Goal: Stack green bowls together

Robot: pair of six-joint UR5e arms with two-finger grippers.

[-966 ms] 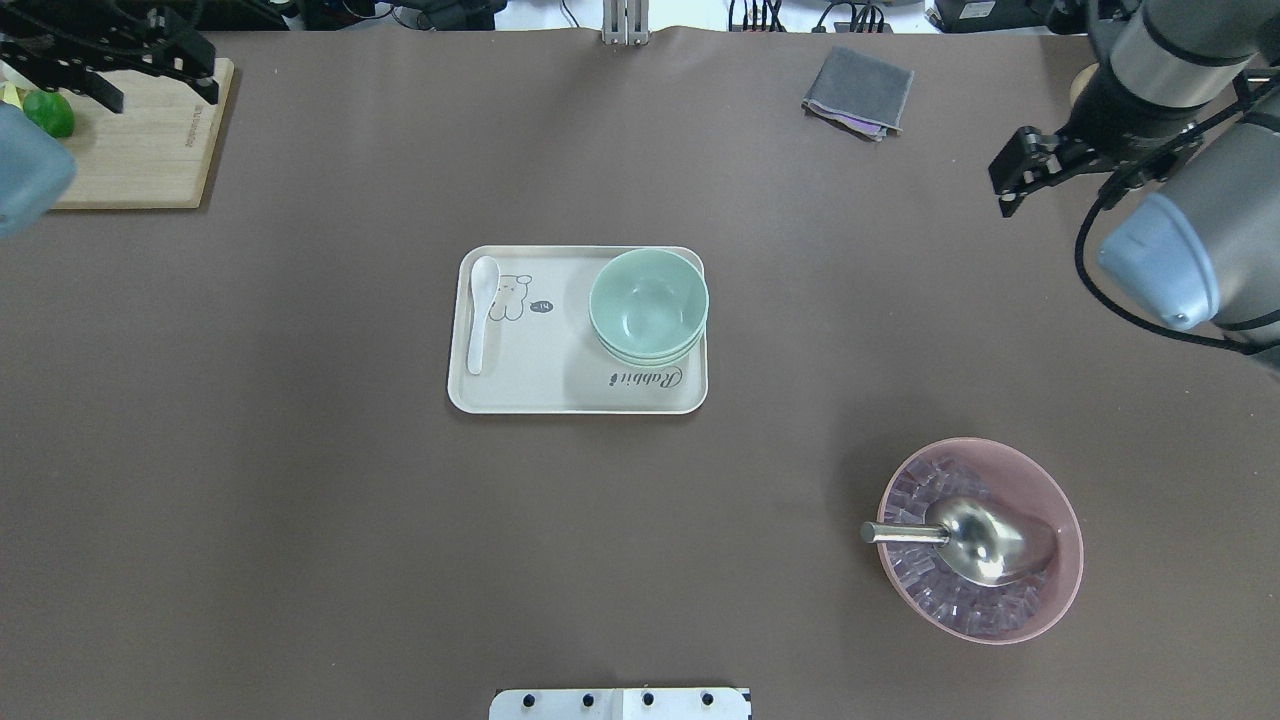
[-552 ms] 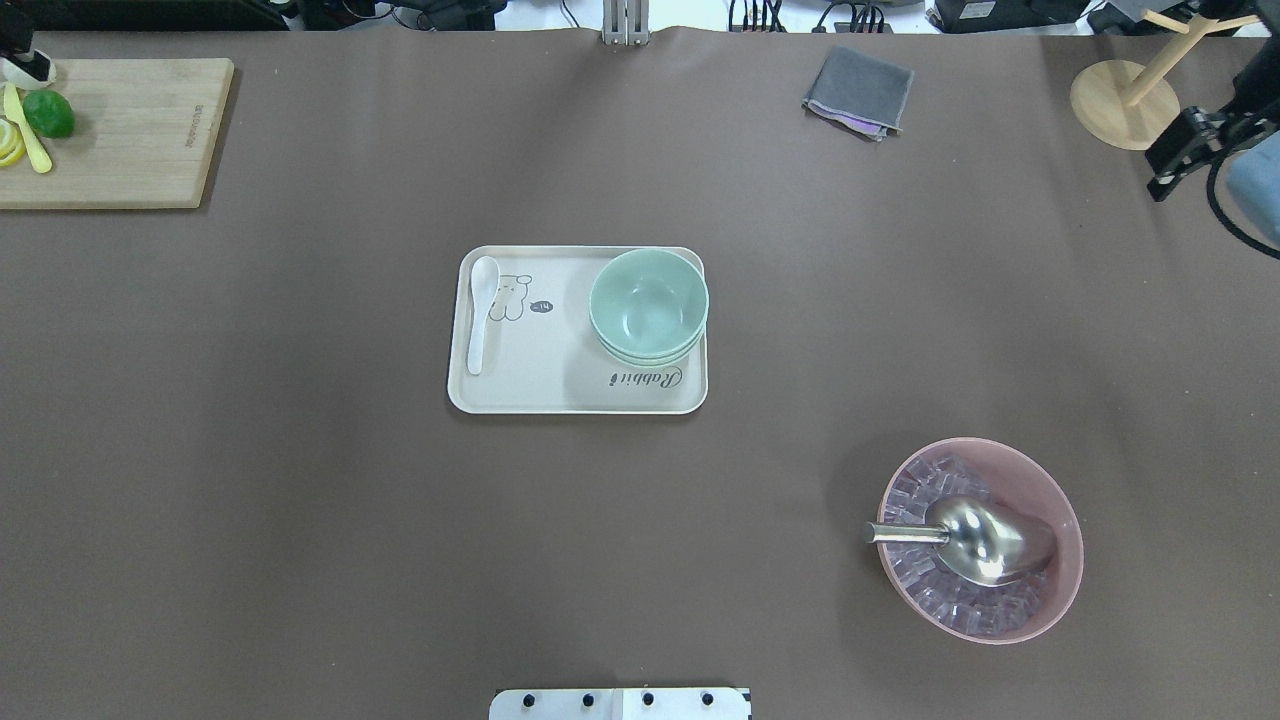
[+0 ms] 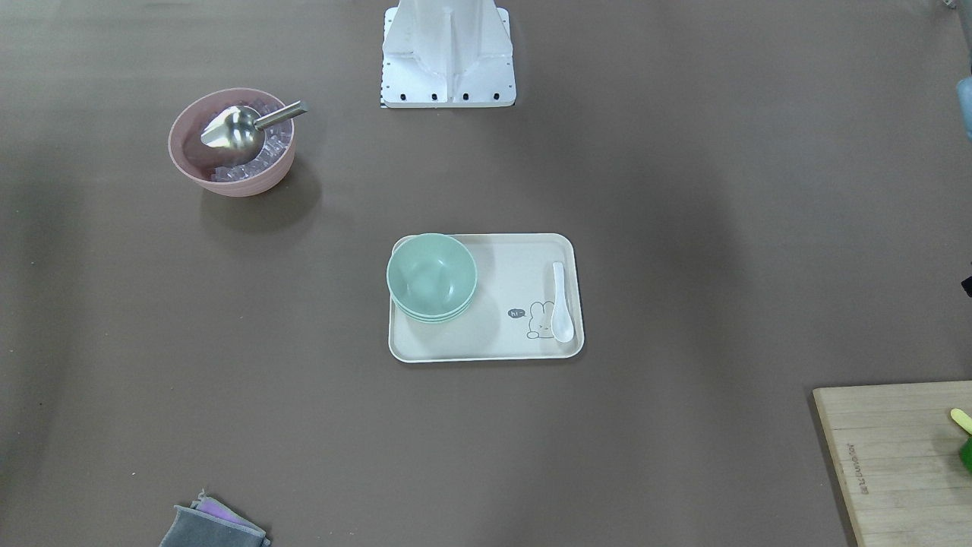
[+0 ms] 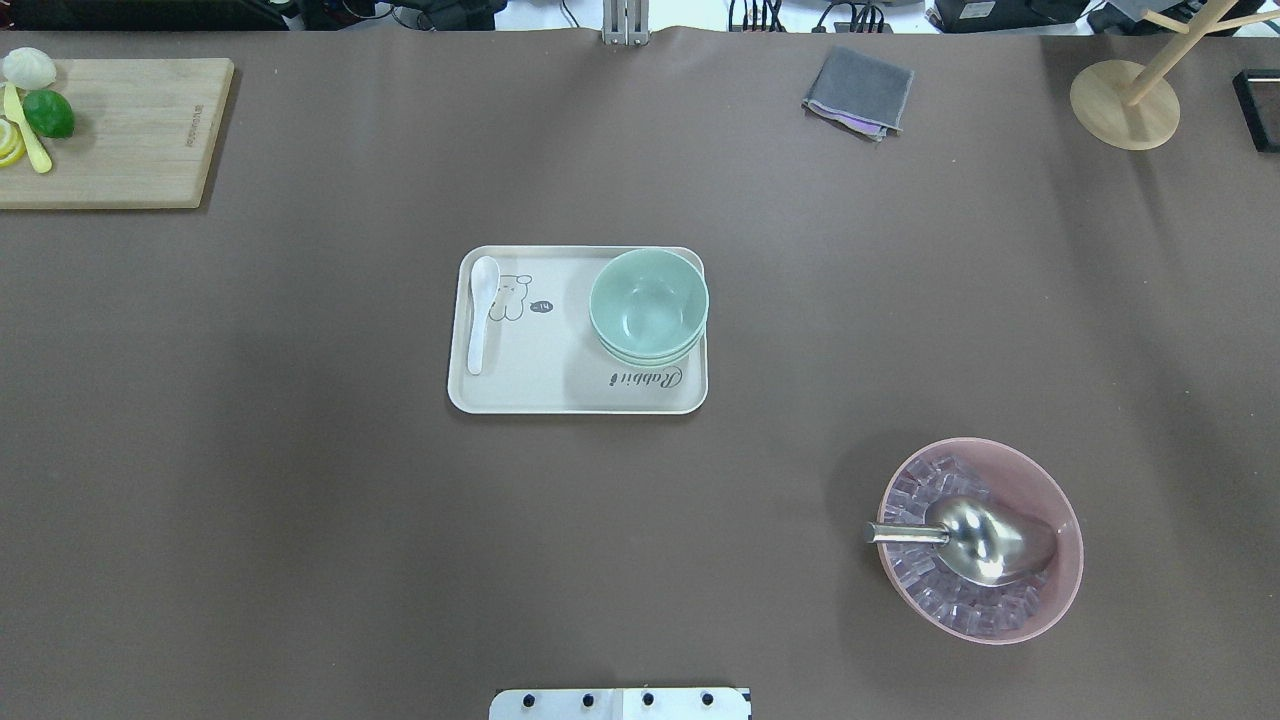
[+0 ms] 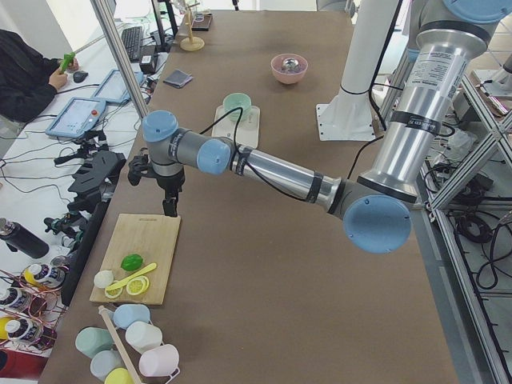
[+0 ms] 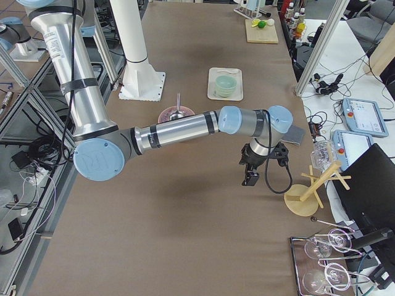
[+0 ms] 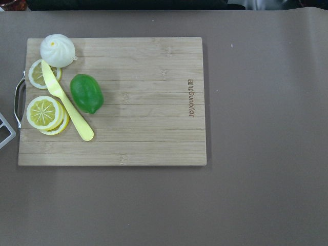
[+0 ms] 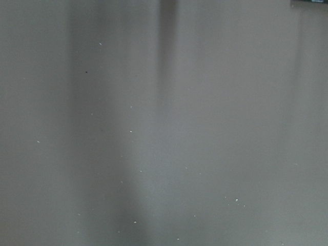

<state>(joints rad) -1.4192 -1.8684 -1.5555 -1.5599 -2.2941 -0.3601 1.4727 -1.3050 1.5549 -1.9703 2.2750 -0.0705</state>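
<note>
Looking for the green bowls [image 4: 648, 305], we find them nested in one stack on the right-hand end of the cream tray [image 4: 540, 385] at mid-table, upright and touching. Being round, they offer no long axis to line up with.

Both arms are still moving outward at opposite ends of the table, well apart from the stack. The left gripper [image 5: 170, 206] hangs by the cutting board [image 4: 130, 140] and the right gripper [image 6: 250, 179] near the wooden stand [image 6: 305, 198], so the bowls lie inward from each. We judge neither arm clearly nearer. Only the side views show them, and their jaws are spread.

A second ago the overhead view showed both grippers at its far corners, and now it shows neither. The stack has not shifted, and we judge the stacking done.
</note>
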